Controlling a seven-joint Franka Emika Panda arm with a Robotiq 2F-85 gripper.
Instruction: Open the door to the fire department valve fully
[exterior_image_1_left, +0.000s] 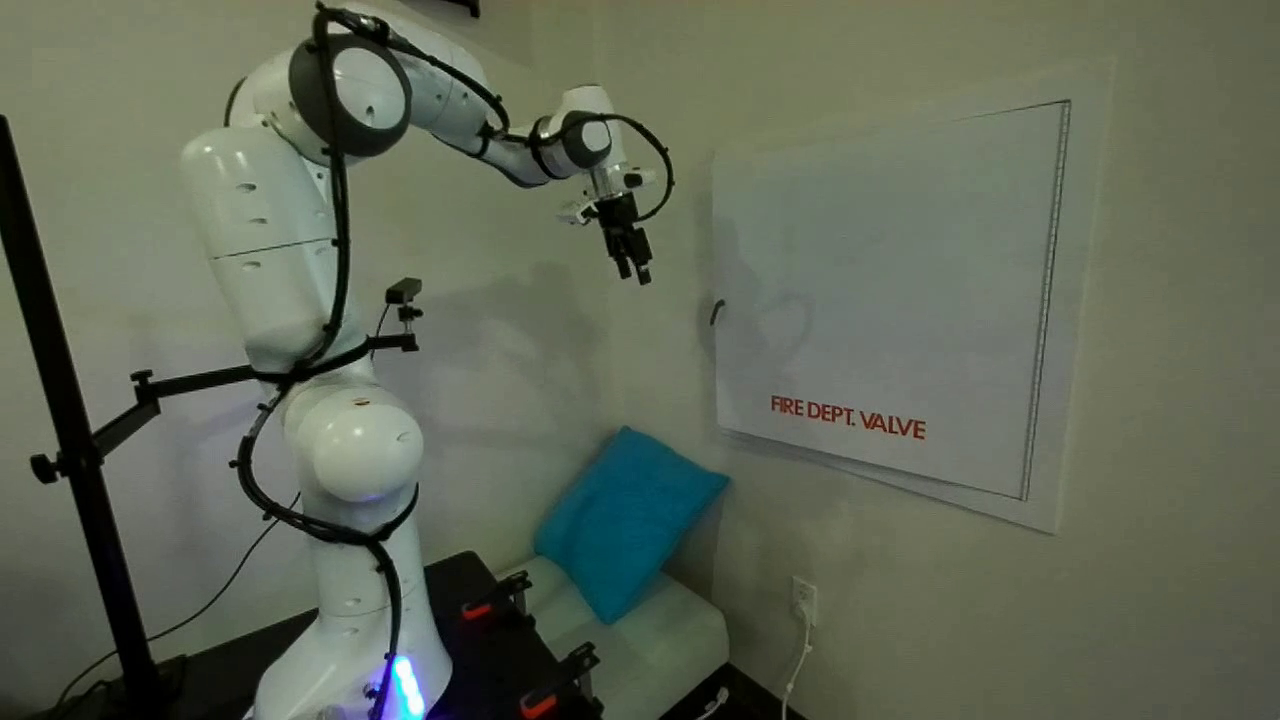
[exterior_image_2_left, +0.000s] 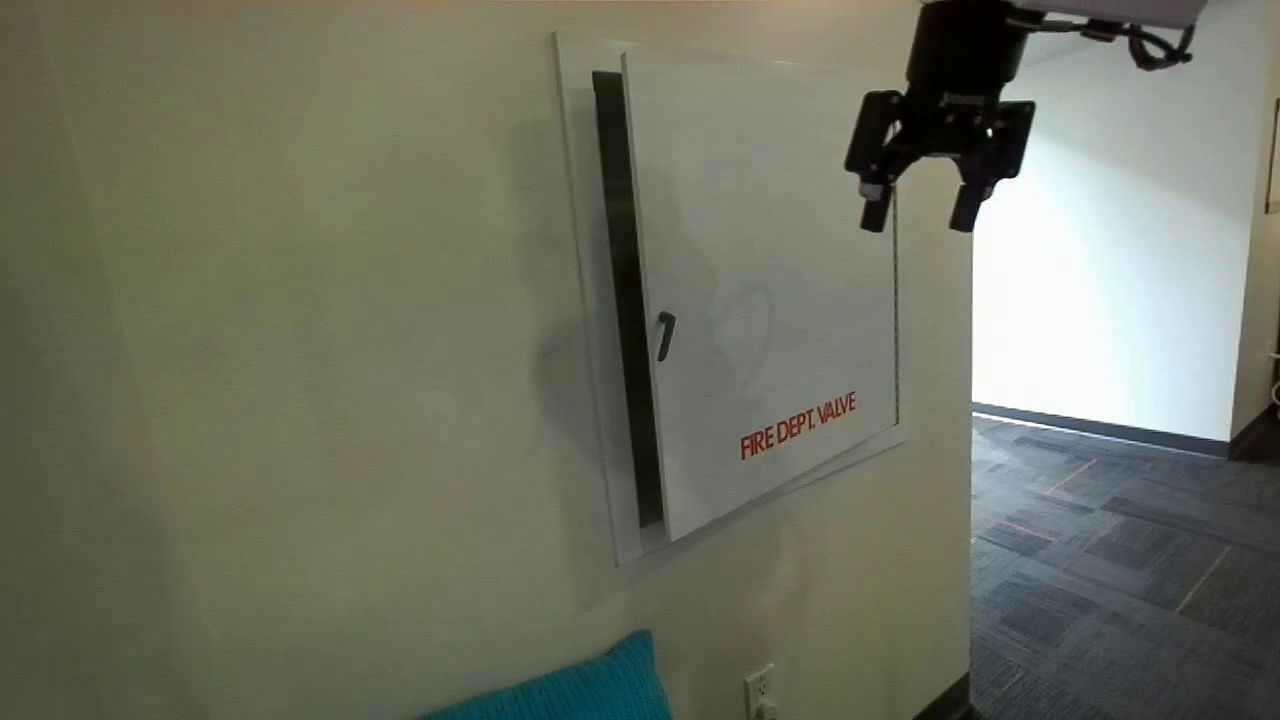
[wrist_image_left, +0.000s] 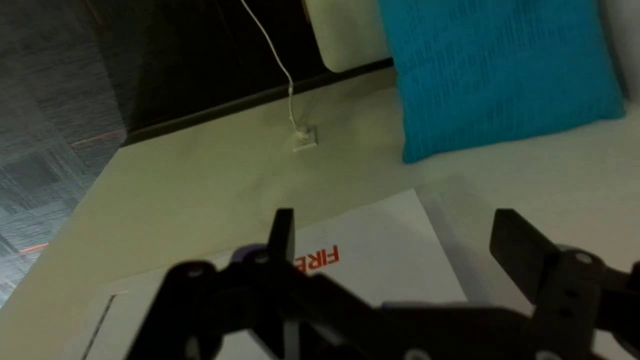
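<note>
The door (exterior_image_1_left: 880, 280), a white panel with red lettering, stands slightly ajar on the wall. In an exterior view the door (exterior_image_2_left: 770, 250) shows a dark gap (exterior_image_2_left: 628, 300) along its handle side. A small dark handle (exterior_image_2_left: 665, 335) sits at that edge; it also shows in an exterior view (exterior_image_1_left: 717, 312). The hinge side is opposite. My gripper (exterior_image_1_left: 634, 274) points down, in the air in front of the wall, apart from the door. It is open and empty (exterior_image_2_left: 921, 215). In the wrist view the door's lower corner (wrist_image_left: 390, 255) shows between the open fingers (wrist_image_left: 395, 225); the handle is hidden.
A blue cushion (exterior_image_1_left: 630, 520) leans in the corner on a pale seat (exterior_image_1_left: 670, 640) below the door. A wall outlet (exterior_image_1_left: 803, 600) with a white cable is under the door. A black pole (exterior_image_1_left: 70, 400) with a camera arm stands beside the robot.
</note>
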